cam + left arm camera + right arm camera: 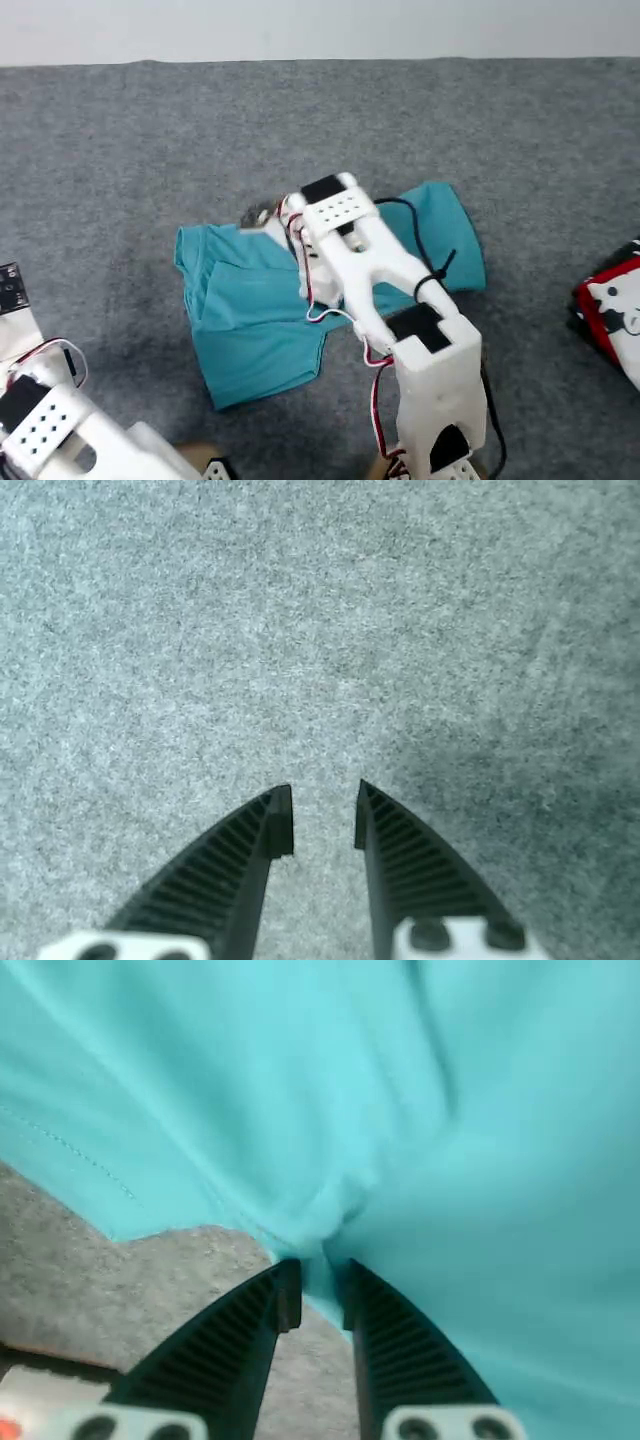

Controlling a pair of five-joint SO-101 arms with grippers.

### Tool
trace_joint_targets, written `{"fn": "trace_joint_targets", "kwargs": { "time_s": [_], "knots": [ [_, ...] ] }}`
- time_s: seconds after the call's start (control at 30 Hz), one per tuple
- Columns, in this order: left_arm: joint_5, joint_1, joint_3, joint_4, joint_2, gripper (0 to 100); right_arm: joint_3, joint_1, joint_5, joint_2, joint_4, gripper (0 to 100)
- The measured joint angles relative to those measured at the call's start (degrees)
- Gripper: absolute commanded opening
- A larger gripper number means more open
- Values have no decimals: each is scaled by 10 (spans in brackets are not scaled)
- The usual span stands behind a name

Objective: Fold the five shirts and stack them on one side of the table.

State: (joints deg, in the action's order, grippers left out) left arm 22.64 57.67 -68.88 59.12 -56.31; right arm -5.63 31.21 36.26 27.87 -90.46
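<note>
A teal shirt (250, 320) lies crumpled and partly folded in the middle of the grey table (120, 150). My right arm stretches over it from the near edge. The right gripper (320, 1295) is shut on a pinched fold of the teal shirt (420, 1140) near its hem, with bare table just beside the hem. In the high view this gripper (262, 214) sits at the shirt's near edge. My left gripper (325, 820) is open with a narrow gap and holds nothing, hovering over bare grey table (300, 630). The left arm (50, 430) sits at the near left corner.
A red, white and black garment (615, 310) lies at the right edge of the table. Grey felt stretches free along the far side and the left. The right arm's base (440, 400) stands at the near edge, right of centre.
</note>
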Motion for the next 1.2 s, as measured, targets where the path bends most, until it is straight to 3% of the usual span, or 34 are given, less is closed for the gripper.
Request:
{"fn": "trace_joint_targets", "kwargs": {
  "time_s": [0.37, 0.53, 0.8, 1.0, 1.2],
  "knots": [
    [0, 0, 0, 0, 0, 115, 21, 11, -4, -3, -20, 69],
    [0, 0, 0, 0, 0, 115, 22, 18, -4, -75, -35, 69],
    [0, 0, 0, -10, 0, 115, 60, 108, -5, -181, -96, 99],
    [0, 0, 0, -10, 0, 115, 181, 161, -4, -213, -40, 158],
    [0, 0, 0, -10, 0, 115, 229, 140, -4, -214, 28, 162]
  ]
}}
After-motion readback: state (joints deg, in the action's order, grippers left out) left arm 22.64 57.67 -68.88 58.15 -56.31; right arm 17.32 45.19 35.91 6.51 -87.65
